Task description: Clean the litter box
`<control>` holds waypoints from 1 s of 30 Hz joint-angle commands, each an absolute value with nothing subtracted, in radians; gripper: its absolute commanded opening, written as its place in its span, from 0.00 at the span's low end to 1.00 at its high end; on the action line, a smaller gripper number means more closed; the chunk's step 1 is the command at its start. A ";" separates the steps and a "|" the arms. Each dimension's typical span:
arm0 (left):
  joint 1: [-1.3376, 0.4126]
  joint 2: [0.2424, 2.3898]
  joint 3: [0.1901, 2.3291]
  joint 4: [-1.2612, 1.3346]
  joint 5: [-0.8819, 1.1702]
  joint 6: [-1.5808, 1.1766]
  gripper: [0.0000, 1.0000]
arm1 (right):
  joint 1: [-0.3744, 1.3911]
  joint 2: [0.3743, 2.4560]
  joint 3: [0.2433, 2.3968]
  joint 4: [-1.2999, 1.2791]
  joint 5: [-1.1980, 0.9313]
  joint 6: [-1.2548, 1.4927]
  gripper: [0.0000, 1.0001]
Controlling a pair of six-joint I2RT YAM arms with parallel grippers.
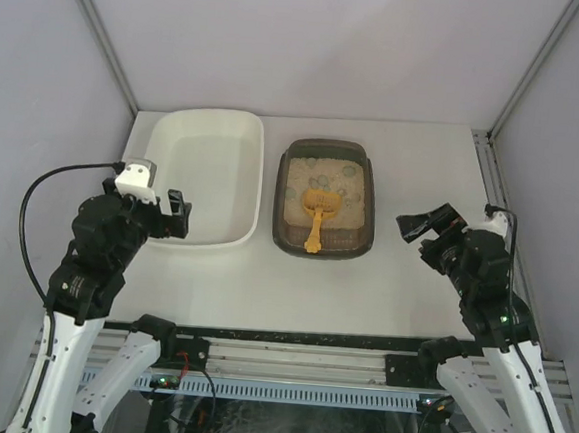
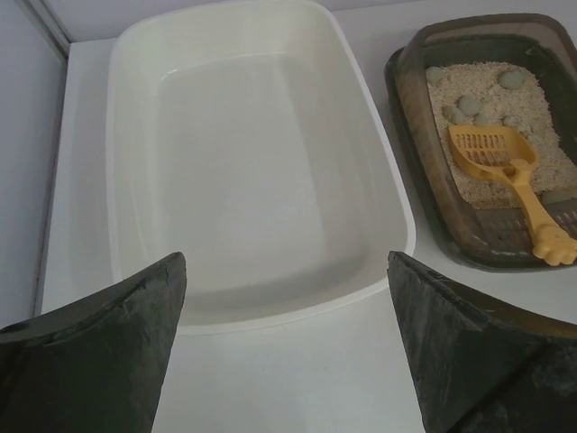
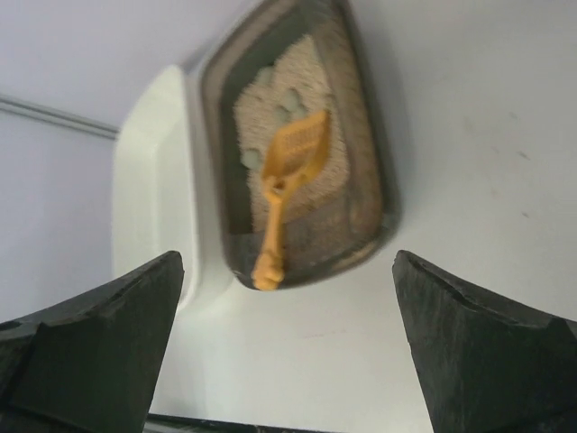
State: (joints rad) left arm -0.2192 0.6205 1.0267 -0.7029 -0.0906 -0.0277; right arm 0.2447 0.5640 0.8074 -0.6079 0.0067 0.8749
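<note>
The dark brown-grey litter box (image 1: 367, 208) sits mid-table, holding beige litter and several grey clumps (image 1: 348, 171). An orange scoop (image 1: 317, 214) lies in it, blade in the litter and handle end on the near rim. My left gripper (image 1: 176, 214) is open and empty, hovering at the near edge of the white tub (image 1: 257, 174). My right gripper (image 1: 419, 225) is open and empty, to the right of the litter box and apart from it. The left wrist view shows the box (image 2: 410, 135) and scoop (image 2: 505, 167). The right wrist view shows the box (image 3: 379, 171) and scoop (image 3: 284, 176).
The large white tub is empty and stands just left of the litter box; it also shows in the left wrist view (image 2: 117, 180) and the right wrist view (image 3: 149, 180). Grey walls enclose the table at the back and both sides.
</note>
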 commanded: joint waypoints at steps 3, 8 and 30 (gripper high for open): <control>-0.216 0.564 0.965 -0.675 0.009 -0.054 0.97 | 0.362 0.543 0.793 -0.691 0.248 0.850 1.00; -0.213 0.500 0.923 -0.635 -0.023 -0.068 0.99 | 0.386 0.421 0.680 -0.511 0.129 0.699 1.00; -0.135 1.020 1.187 -0.717 0.092 -0.027 1.00 | 0.477 1.399 1.100 -0.436 0.003 0.477 0.69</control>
